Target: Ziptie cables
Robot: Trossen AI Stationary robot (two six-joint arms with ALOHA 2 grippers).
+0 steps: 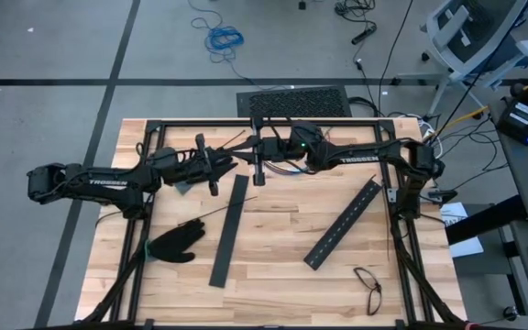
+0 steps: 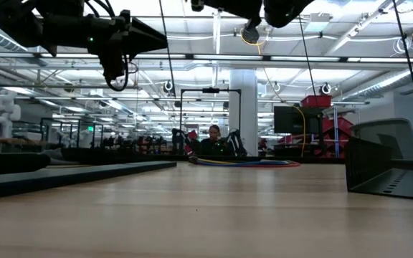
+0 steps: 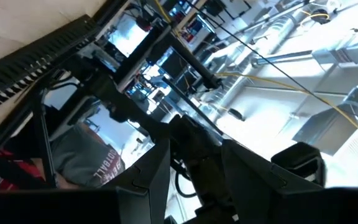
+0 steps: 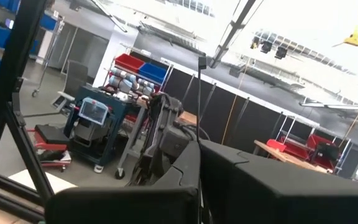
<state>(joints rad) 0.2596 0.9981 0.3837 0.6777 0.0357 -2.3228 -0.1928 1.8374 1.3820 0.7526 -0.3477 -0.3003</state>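
Overhead, cables (image 1: pixel 282 169) near both arms

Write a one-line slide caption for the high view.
Both arms meet above the table's far edge, over the cables; two black bars, a glove and glasses lie below.

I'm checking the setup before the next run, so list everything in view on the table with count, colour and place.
cables: one loose bundle, red, blue and white, table's far edge at the middle.
zipties: two seen, thin, dark, one by the glove, one in the right gripper.
bars: two, black, only the right one slotted, lying mid-table.
glove: one, black, left front.
eyeglasses: one pair, dark, right front.
table: one, light wood.
left gripper: raised near the far edge, partly open.
right gripper: raised beside it, shut.
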